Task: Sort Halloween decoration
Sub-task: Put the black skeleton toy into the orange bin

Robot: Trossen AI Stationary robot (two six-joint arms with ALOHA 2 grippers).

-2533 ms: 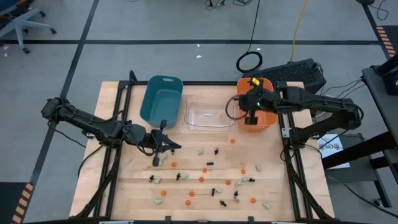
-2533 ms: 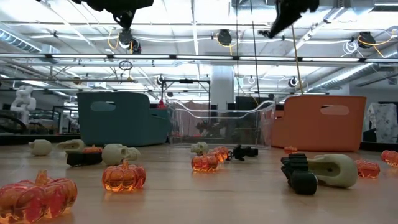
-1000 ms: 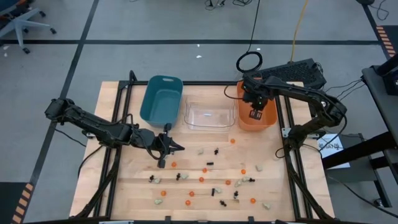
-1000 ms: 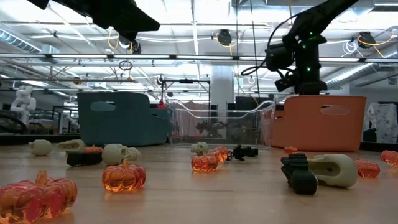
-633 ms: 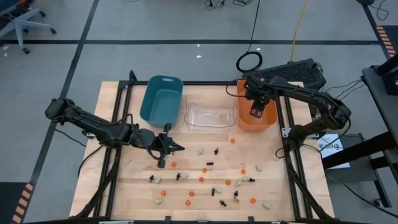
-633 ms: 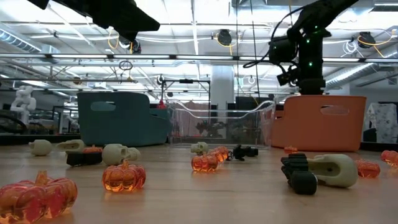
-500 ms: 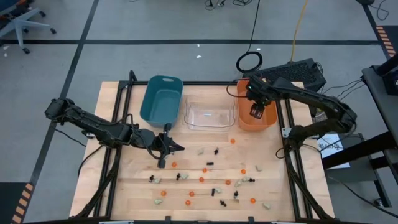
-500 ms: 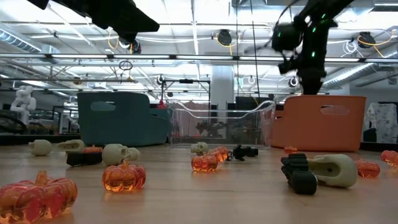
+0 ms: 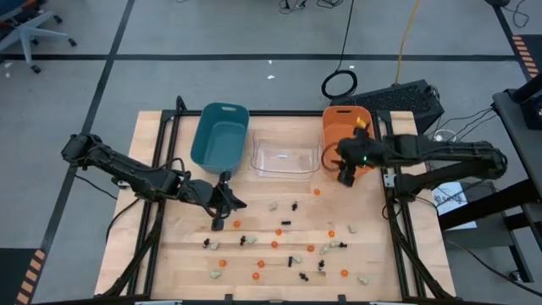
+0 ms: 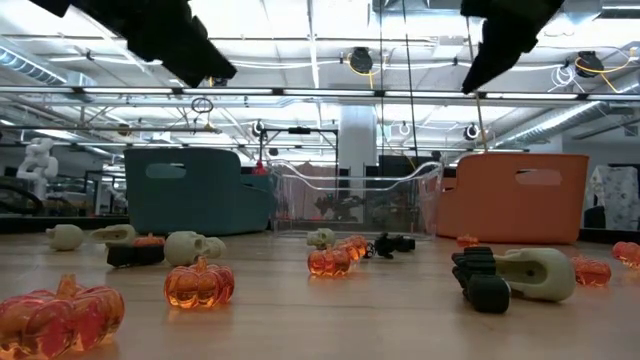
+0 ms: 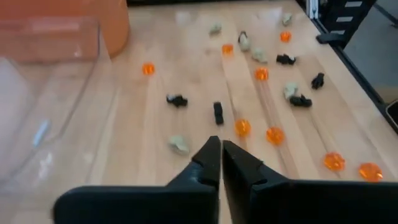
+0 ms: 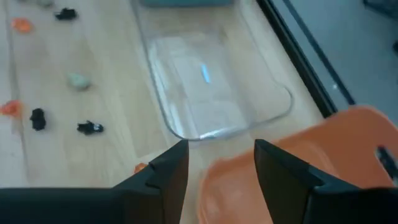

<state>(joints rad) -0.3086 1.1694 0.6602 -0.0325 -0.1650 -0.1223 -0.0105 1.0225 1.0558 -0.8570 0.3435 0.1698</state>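
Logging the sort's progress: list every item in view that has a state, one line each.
Left tool: shut, empty, above the table near the teal bin.
Right tool: open, empty, at the orange bin's near edge.
Teal bin: upright, looks empty.
Clear bin: upright, looks empty.
Orange bin: upright, contents unclear.
Trinkets: scattered on the table, unsorted.

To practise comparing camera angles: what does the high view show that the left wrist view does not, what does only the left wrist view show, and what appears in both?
Only the high view shows the teal bin, both arms whole, and the right tool over the near edge of the orange bin.

Only the left wrist view shows the left tool close up, its fingers nearly together and empty.

Both show the clear bin, the orange bin, the wooden table, and orange, black and pale trinkets scattered on it.
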